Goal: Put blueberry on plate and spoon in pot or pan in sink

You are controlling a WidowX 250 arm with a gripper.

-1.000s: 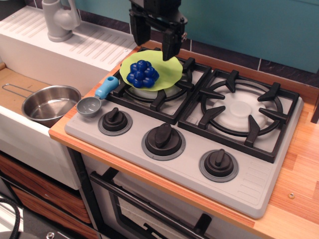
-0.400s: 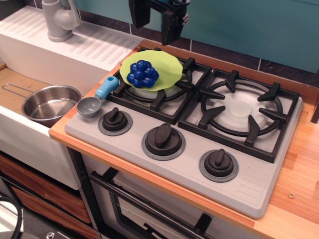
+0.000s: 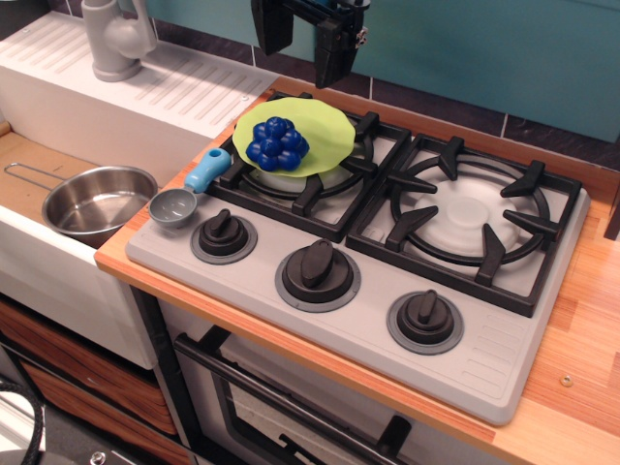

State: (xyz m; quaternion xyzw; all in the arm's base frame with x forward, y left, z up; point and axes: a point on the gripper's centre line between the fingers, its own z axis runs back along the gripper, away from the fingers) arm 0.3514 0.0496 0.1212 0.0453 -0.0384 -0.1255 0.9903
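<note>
Nothing has shifted since the earlier frame: gripper (image 3: 302,44) fingers hang parted above the blueberry (image 3: 277,143); the spoon (image 3: 188,192) overhangs the counter (image 3: 116,254) and could tip when grasped.

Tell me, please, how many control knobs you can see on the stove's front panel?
3. The left knob sits beside the spoon, the middle knob lies in front of the gap between the burners, and the right knob lies below the empty right burner. None seem hidden.
</note>
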